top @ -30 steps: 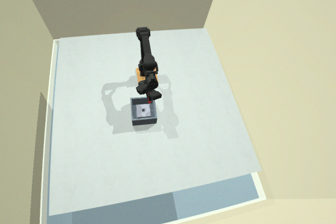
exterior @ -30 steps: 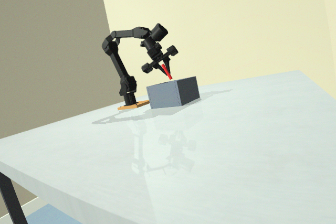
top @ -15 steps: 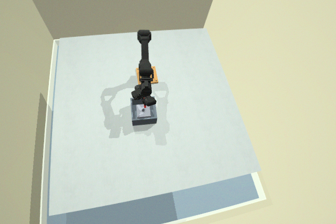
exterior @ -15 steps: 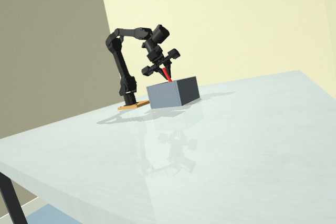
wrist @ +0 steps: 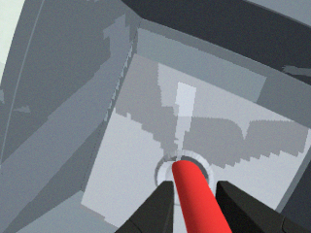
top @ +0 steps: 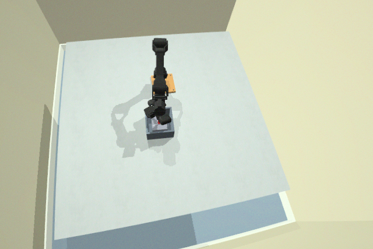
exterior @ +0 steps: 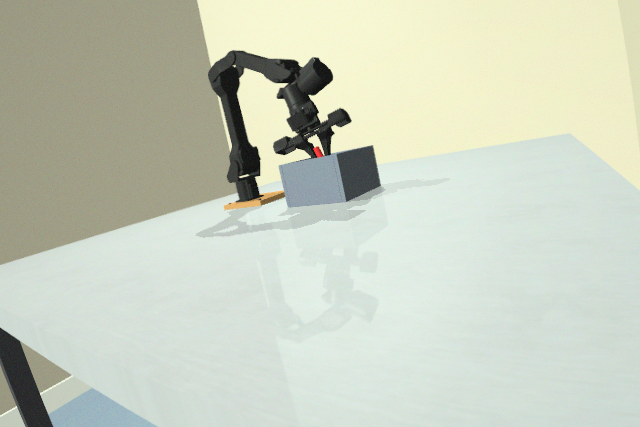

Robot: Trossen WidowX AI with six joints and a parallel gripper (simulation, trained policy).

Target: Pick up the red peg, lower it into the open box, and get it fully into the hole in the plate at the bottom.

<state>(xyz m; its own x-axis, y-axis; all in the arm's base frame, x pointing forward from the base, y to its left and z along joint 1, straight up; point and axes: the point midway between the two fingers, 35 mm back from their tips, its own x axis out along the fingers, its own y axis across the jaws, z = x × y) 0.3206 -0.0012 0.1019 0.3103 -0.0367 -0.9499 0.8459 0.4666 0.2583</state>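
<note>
The red peg [exterior: 317,152] [wrist: 196,199] leans at a slant between the fingers of my gripper [exterior: 320,155] [wrist: 193,190]. The fingers stand slightly apart, with a gap beside the peg on the right in the wrist view, so the gripper is a little open around it. The grey box [top: 160,134] [exterior: 312,182] [wrist: 58,97] is below, and the fingertips are at about its rim or inside. The peg's rounded lower end shows over the ringed hole [wrist: 198,166] in the pale plate [wrist: 128,155]. How high it is above the hole is unclear.
The box walls stand around the fingers and peg on all sides. The arm's orange base plate [top: 171,83] [exterior: 242,204] is on the table [top: 217,137] [exterior: 465,267], behind the box in the top view.
</note>
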